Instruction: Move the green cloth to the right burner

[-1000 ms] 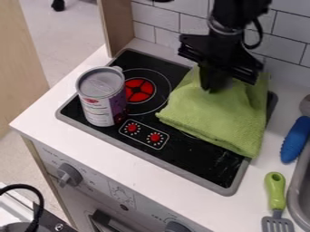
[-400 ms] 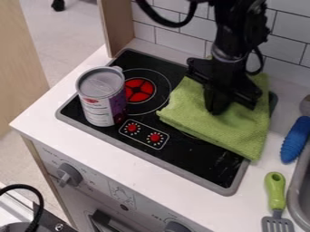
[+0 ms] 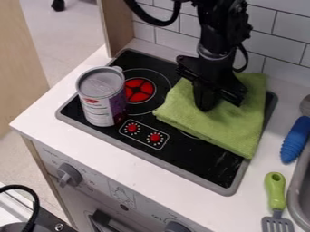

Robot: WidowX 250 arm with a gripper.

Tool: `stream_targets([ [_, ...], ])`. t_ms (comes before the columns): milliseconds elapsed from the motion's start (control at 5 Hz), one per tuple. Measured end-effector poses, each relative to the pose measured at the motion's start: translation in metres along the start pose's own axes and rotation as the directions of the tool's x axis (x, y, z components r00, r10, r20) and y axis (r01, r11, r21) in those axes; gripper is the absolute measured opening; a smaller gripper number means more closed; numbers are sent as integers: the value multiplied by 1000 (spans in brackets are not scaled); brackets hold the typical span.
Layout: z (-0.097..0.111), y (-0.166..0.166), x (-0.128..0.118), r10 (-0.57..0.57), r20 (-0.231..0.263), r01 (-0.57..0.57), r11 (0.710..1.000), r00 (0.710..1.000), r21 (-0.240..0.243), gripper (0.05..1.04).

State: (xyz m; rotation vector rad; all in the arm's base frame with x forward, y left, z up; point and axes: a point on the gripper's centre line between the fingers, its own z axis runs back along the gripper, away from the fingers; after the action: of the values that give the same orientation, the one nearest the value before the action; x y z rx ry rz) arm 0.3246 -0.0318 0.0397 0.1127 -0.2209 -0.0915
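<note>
Black stovetop (image 3: 181, 156), arm (image 3: 223, 27) hanging down — pincer (image 3: 206, 108) low, against green cloth (image 3: 227, 129)

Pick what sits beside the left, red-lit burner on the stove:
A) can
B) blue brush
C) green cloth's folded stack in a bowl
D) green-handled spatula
A: the can stands upright on the black stovetop, right next to the red burner.

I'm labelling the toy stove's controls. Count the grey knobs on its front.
2. The left knob is below the can, toward the front's left end; the right knob is at the picture's bottom edge, cut off. More may lie beyond it.
</note>
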Motion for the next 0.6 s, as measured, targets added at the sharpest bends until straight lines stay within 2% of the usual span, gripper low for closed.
stream_targets([
  [200,-3,9,7,6,6,-6,1000,1000,12,52],
  [400,-7,23,17,3,26,-4,999,1000,48,52],
  [600,-11,41,21,27,9,-28,998,1000,56,52],
])
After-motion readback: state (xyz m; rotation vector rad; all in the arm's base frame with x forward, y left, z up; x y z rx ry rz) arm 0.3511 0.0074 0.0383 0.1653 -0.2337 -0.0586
